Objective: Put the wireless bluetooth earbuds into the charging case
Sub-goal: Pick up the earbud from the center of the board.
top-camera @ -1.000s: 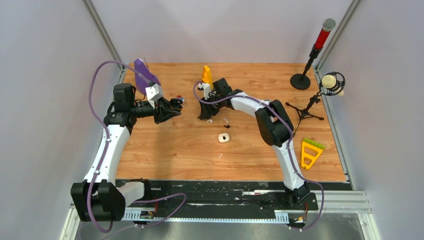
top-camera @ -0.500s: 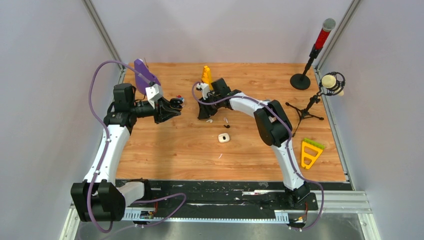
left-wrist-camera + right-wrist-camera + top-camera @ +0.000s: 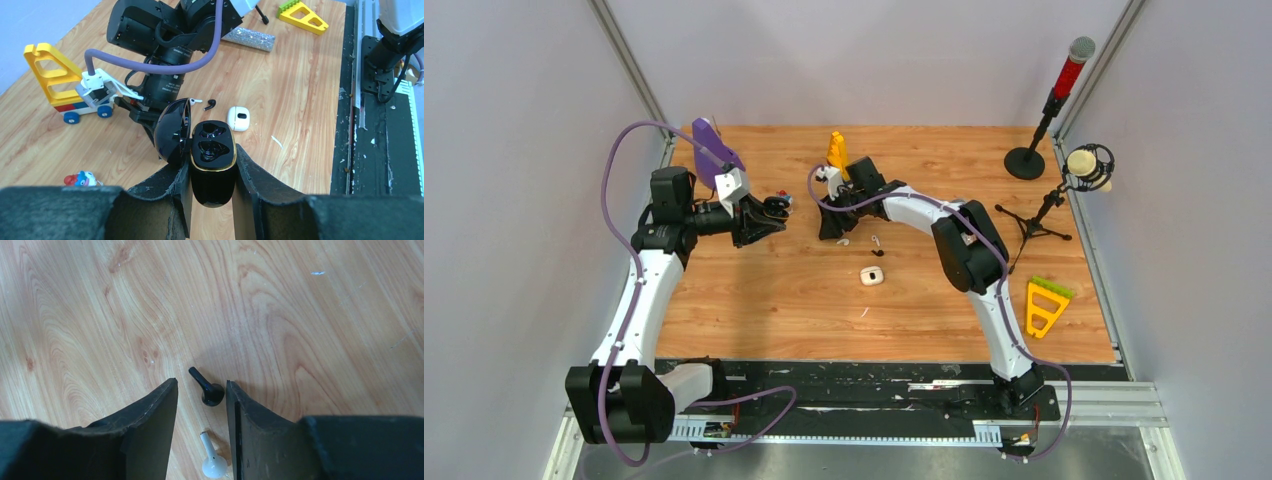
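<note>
Here the right jaws stand spread just above the tabletop (image 3: 310, 320), straddling a black earbud (image 3: 207, 389) that lies flat between them. Its rounded head is just beside one jaw, and nothing is pinched yet. A white earbud (image 3: 212, 462) lies in the same gap, nearer the wrist. The left jaws are pressed together on a black charging case (image 3: 214, 165), held off the tabletop with its lid (image 3: 172, 131) swung open. Its two wells are dark and glossy, so it is hard to tell whether either is filled.

The step in hand looks like picking up the black earbud. Next the right jaws would need to close on it alone, lift it and carry it across to the open case, well apart to the left, and line it up with a well. The white earbud so close by could get nipped or knocked.

Further out sit a white case (image 3: 871, 276), a thin white sliver (image 3: 863, 313), a yellow toy (image 3: 50, 75) and two microphones (image 3: 1064, 80), none in the path.
</note>
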